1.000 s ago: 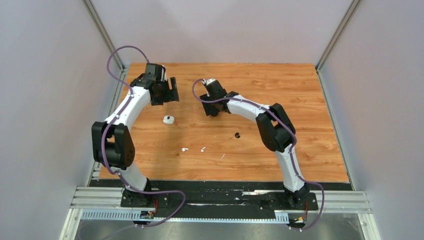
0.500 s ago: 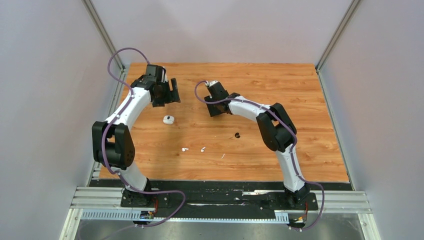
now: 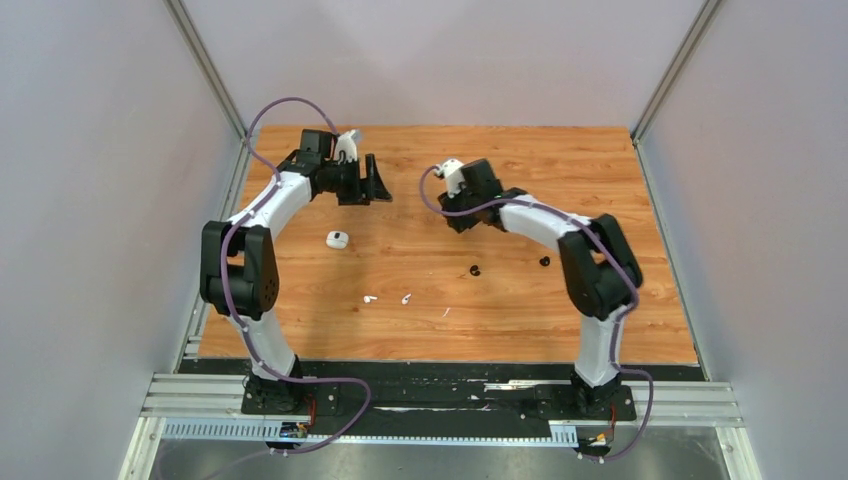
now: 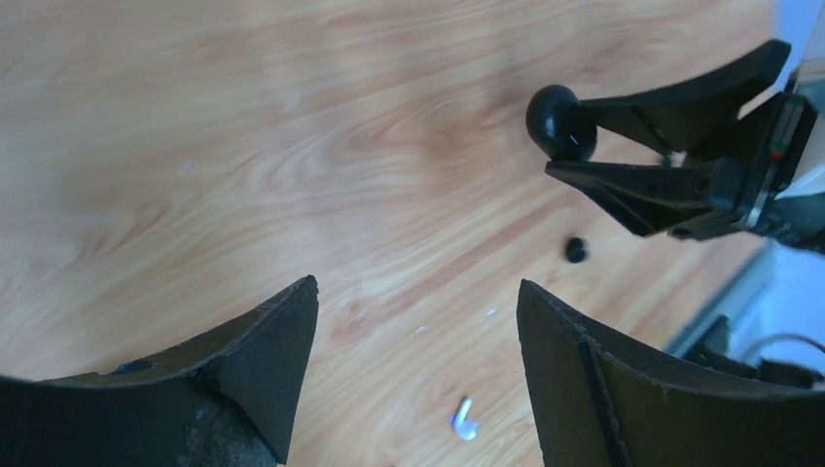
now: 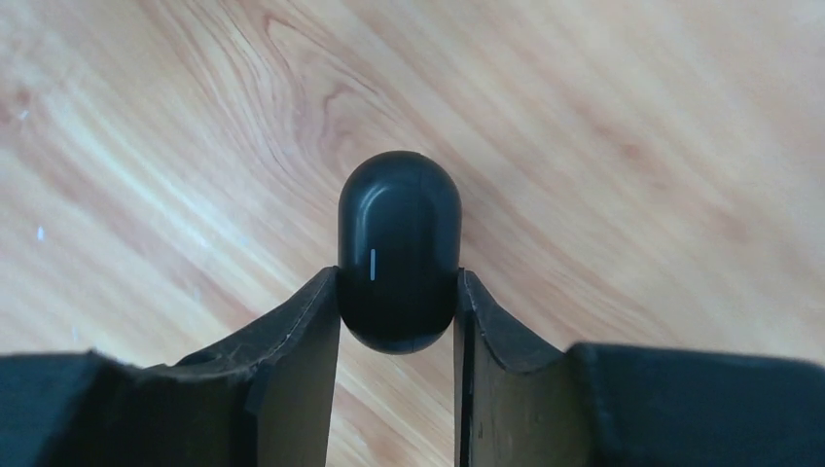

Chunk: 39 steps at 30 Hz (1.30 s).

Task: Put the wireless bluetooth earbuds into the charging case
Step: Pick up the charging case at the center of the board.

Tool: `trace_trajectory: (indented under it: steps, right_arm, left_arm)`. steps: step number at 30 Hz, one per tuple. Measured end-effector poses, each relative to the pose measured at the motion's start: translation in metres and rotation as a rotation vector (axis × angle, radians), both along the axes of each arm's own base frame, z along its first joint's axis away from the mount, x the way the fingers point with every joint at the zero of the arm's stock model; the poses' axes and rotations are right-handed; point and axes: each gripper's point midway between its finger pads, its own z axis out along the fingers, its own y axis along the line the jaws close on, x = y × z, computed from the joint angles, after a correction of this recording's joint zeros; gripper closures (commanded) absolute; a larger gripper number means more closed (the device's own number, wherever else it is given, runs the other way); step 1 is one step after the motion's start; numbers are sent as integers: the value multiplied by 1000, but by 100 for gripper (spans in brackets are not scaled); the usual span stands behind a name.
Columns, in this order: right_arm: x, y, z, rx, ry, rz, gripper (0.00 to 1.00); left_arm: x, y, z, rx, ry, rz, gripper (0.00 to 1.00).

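Between the right gripper's (image 5: 397, 279) clamped jaws, a black pod (image 5: 399, 243); the left gripper (image 4: 418, 285) hangs wide open and empty, the earbuds (image 3: 369, 298) and case (image 3: 336, 239) lying below, clear of its jaws

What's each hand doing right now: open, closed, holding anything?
Left hand: open, holding nothing.
Right hand: closed on a glossy black pill-shaped case.

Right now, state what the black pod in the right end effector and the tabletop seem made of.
Black pod: probably hard plastic, glossy; smooth rounded shell with soft reflections. Tabletop: wood or wood-look laminate, satin finish; visible grain and knots, faint sheen.
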Motion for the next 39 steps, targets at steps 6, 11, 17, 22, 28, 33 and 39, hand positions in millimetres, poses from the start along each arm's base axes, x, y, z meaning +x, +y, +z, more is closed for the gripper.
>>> trace_trajectory:
  steps: [6,11,17,22,28,33,39]
  right_arm:
    - [12,-39,121,57,-444,231,100]
    - [14,-17,212,78,-818,380,100]
    - [21,-9,235,88,-976,449,99]
    - [23,-6,242,92,-1034,489,95]
    - [17,3,248,101,-1075,549,95]
    - [14,6,248,101,-1082,567,95]
    - [15,5,245,96,-1076,566,94]
  left_arm:
    - [15,-52,65,-293,-268,-277,29]
    - [28,-84,128,-442,-466,-426,31]
    - [19,-117,161,-439,-608,-552,31]
    - [12,-137,187,-406,-695,-635,33]
    - [13,-139,187,-386,-708,-649,37]
    - [18,-141,170,-381,-667,-644,41]
    - [17,-148,166,-393,-662,-655,46]
